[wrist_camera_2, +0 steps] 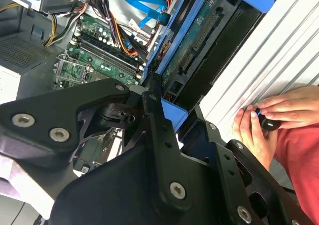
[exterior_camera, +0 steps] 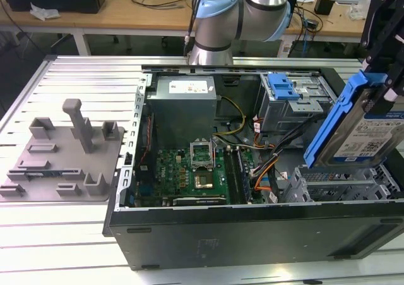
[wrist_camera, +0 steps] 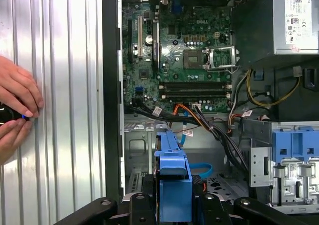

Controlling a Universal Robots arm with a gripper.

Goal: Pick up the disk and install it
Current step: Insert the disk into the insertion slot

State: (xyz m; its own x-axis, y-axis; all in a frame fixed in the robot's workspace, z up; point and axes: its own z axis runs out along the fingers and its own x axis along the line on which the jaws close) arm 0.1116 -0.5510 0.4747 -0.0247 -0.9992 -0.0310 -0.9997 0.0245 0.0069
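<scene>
In the exterior view my gripper [exterior_camera: 380, 70] is shut on the disk [exterior_camera: 366, 130], a silver drive with a white-and-blue label in a bright blue carrier. It holds the disk tilted, hanging over the grey drive cage [exterior_camera: 341, 185] at the right end of the open computer case [exterior_camera: 252, 225]. The first wrist view looks along the carrier's blue edge [wrist_camera: 173, 180], between the black fingers [wrist_camera: 137, 205]. In the second wrist view the disk's green circuit-board side [wrist_camera_2: 197, 48] faces the camera, beyond the black gripper linkage [wrist_camera_2: 149, 135].
Inside the case lie the motherboard [exterior_camera: 196, 168], a grey power supply [exterior_camera: 183, 102], cable bundles [exterior_camera: 268, 165] and a blue latch on a grey cage [exterior_camera: 287, 90]. A grey fixture plate [exterior_camera: 63, 155] sits at the exterior view's left. A person's hands [wrist_camera_2: 271, 120] rest on the slatted table [wrist_camera: 65, 85] beside the case.
</scene>
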